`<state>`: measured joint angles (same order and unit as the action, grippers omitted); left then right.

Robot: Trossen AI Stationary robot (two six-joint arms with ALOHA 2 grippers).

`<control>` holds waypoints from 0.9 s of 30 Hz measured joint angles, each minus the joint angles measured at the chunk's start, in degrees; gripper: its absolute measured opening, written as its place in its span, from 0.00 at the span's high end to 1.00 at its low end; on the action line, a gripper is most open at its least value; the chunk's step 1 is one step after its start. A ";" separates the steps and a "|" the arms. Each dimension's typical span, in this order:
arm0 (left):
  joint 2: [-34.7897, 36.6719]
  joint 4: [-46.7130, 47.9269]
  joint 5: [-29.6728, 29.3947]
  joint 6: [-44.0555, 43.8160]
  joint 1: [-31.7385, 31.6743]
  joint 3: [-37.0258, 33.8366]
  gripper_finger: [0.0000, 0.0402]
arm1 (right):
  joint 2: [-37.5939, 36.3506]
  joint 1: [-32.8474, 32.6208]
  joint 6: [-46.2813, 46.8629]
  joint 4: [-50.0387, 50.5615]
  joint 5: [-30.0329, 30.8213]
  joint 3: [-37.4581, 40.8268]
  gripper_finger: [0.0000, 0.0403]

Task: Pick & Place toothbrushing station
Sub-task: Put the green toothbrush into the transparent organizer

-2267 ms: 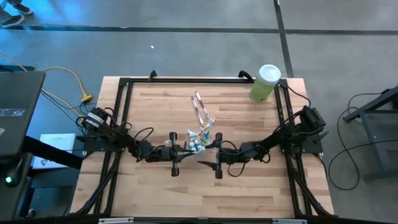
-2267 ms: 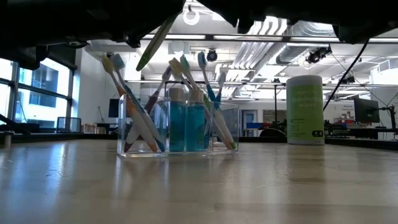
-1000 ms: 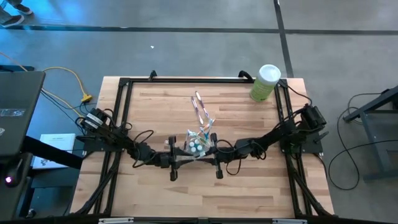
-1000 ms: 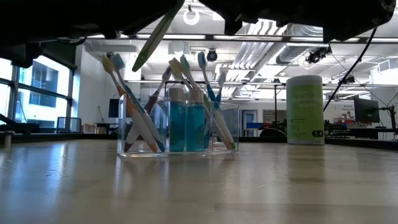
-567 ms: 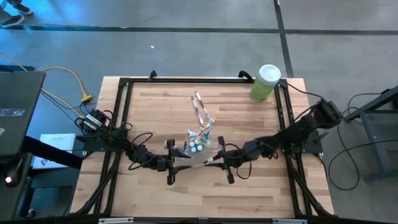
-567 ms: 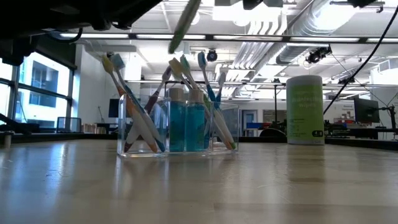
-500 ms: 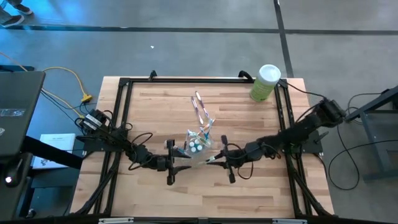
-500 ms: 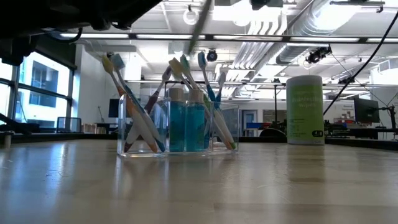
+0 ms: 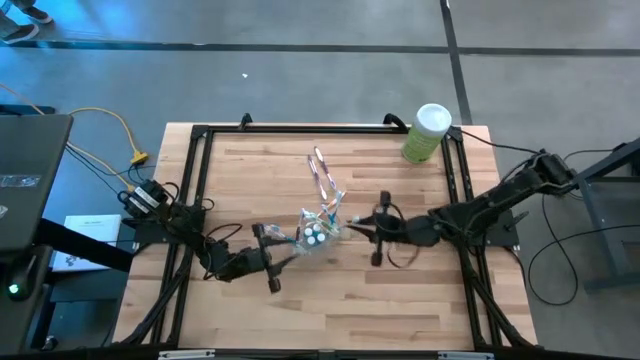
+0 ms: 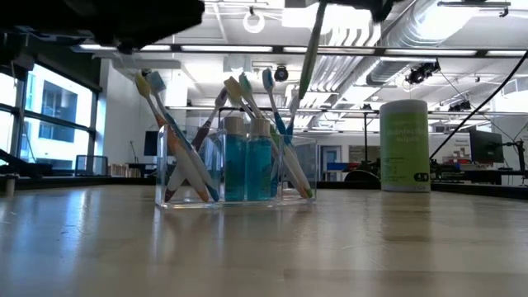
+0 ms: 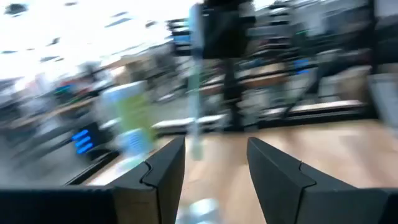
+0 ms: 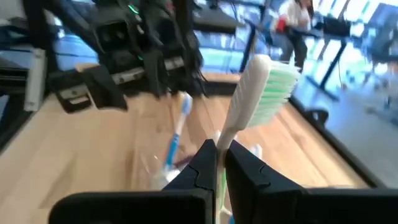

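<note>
The right claw [image 12: 219,163] is pinched shut on the handle of a green-and-white toothbrush [image 12: 258,93], bristle end sticking out past the fingertips. Seen from above, this claw [image 9: 372,228] now sits just to the right of the clear holder [image 9: 318,236], whereas a second ago both claws met low in front of it with the brush spanning the gap between them. The brush has passed from the left arm to the right: it hung slanted over the holder's left side then, and in the level view it now hangs almost upright [image 10: 308,45] over the right part of the holder [image 10: 238,175], its lower end among the tops of the brushes already standing there.

The left claw [image 11: 211,163] has opened within that second and backed away toward the lower left; its fingers stand moderately apart with nothing between them. From above it [image 9: 279,256] lies near the holder's lower-left corner, not touching it.

The hand-over looks finished, and the likely step in hand is lowering this brush into the holder. Inside stand several toothbrushes [image 10: 177,157] and small bottles of blue liquid [image 10: 247,165]. Two more toothbrushes [image 9: 322,172] lie loose on the wooden surface [image 9: 250,180] behind the holder, so some work remains. The green canister [image 9: 427,133] stands well apart at the far right corner.
</note>
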<state>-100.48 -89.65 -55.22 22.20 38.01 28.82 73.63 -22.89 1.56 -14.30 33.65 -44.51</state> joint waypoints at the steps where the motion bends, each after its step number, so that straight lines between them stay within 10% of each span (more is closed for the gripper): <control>1: 0.41 -0.01 -3.69 -0.01 0.33 0.00 0.59 | 0.76 1.56 1.25 0.56 -1.01 -0.02 0.98; 17: 5.17 -0.13 -19.67 9.26 7.42 0.00 0.59 | 14.74 10.74 8.58 -2.50 -11.53 0.44 0.96; 27: 5.17 -0.15 -20.08 9.33 7.51 0.00 0.59 | 14.66 10.53 4.44 -3.31 -12.68 0.42 0.70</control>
<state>-95.31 -89.80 -75.31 31.53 45.52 28.82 88.29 -12.36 6.00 -17.61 20.97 -44.10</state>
